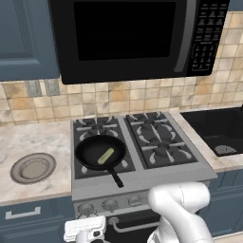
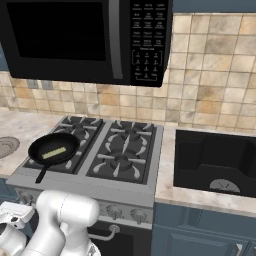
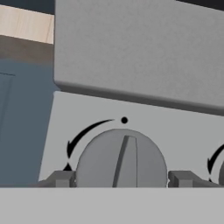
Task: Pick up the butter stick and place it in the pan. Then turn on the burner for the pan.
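white gripper (image 1: 85, 231) sits low in the left base view, at the stove front's leftmost knob (image 1: 87, 208), below the pan (image 1: 100, 152) on the near-left burner (image 1: 102, 156); the butter stick (image 1: 106, 155) lies in it, long axis diagonal. right base view: pan and butter far above the hand. hand view: both fingers (image 3: 61, 179) flank that knob, seemingly clamped on its sides, ridge near upright.

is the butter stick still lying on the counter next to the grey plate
No, the butter stick lies inside the pan on the stove's front left burner.
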Tool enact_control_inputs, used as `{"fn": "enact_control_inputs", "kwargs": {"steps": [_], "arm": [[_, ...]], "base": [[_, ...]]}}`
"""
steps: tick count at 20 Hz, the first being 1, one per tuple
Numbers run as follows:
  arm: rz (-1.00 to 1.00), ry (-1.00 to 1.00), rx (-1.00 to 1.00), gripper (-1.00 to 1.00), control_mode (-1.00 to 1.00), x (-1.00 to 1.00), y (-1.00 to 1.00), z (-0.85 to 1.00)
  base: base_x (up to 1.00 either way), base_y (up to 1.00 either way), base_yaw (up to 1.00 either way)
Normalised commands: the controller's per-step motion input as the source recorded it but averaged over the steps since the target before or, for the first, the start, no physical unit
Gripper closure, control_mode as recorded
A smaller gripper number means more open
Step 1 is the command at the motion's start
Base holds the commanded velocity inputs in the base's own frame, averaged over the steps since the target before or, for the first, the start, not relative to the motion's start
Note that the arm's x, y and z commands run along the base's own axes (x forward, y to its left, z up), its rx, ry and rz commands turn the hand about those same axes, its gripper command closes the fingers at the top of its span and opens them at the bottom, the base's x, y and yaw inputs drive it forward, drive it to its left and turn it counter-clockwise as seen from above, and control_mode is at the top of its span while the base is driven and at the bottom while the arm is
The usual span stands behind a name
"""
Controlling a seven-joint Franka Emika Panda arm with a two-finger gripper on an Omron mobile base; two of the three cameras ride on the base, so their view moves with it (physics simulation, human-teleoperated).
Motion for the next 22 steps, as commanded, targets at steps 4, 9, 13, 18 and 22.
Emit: {"fn": "enact_control_inputs", "kwargs": {"steps": [4,9,13,18,22], "arm": [[0.02,0.00,-0.06,1.00,-1.00,0.03,0.00,0.00],[0.01,0.00,-0.25,1.00,-1.00,0.00,0.01,0.00],[0.00,0.02,-0.28,1.00,-1.00,0.00,0.06,0.01],[0.00,0.03,-0.29,1.00,-1.00,0.00,0.09,0.00],[0.00,0.02,-0.30,1.00,-1.00,0.00,0.10,0.00]], "base": [[0.00,0.00,0.00],[0.00,0.00,0.00],[0.00,0.00,0.00],[0.00,0.00,0.00],[0.00,0.00,0.00]]}}
